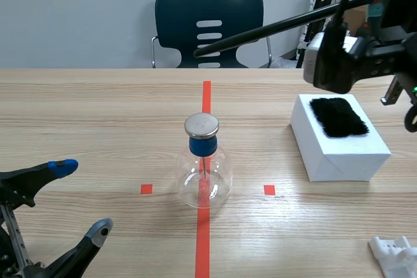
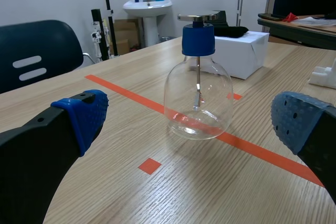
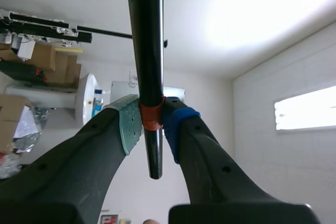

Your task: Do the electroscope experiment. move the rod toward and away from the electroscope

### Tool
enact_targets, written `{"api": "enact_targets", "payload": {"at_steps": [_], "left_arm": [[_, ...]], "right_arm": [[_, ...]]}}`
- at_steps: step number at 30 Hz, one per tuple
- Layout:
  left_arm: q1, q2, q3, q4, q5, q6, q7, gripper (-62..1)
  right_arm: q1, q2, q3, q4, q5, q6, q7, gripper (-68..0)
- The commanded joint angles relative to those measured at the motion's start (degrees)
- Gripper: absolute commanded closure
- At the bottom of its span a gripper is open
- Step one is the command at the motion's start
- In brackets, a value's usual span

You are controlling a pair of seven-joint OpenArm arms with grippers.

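The electroscope [image 1: 204, 168] is a clear glass flask with a blue stopper and a flat metal disc on top, standing on the red centre tape line. In the left wrist view the electroscope [image 2: 198, 85] stands ahead of my open left gripper [image 2: 194, 129]. My left gripper [image 1: 81, 200] rests low at the near left of the table. High at the right, my right gripper [image 3: 152, 124] is shut on a long black rod [image 3: 144, 40] at its red band. The rod [image 1: 260, 30] slants across, its tip above and behind the flask, well clear of the disc.
A white box [image 1: 339, 138] with a black fur cloth [image 1: 339, 116] on it stands right of the flask. A white object [image 1: 394, 255] lies at the near right corner. A dark chair [image 1: 210, 25] stands behind the table's far edge.
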Motion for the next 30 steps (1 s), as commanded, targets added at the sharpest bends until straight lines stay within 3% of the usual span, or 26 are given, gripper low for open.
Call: {"api": "enact_targets", "payload": {"at_steps": [1, 6, 14, 30], "left_arm": [[-0.20, -0.02, 0.04, 0.68, -0.42, -0.11, -0.87, -62.3], [-0.20, -0.02, 0.04, 0.68, -0.42, -0.11, -0.87, -62.3], [-0.20, -0.02, 0.04, 0.68, -0.42, -0.11, -0.87, -62.3], [-0.20, -0.02, 0.04, 0.68, -0.42, -0.11, -0.87, -62.3]], "right_arm": [[1.62, -0.26, 0.13, -0.07, -1.14, 0.13, -0.59, -0.4], [2.78, -2.95, -2.40, -3.82, -6.86, 0.15, -0.24, -0.4], [2.84, -3.67, -3.87, -7.61, -10.14, 0.11, 0.81, -0.4], [2.80, -3.65, -3.87, -8.72, -12.79, 0.11, 1.57, -0.4]]}}
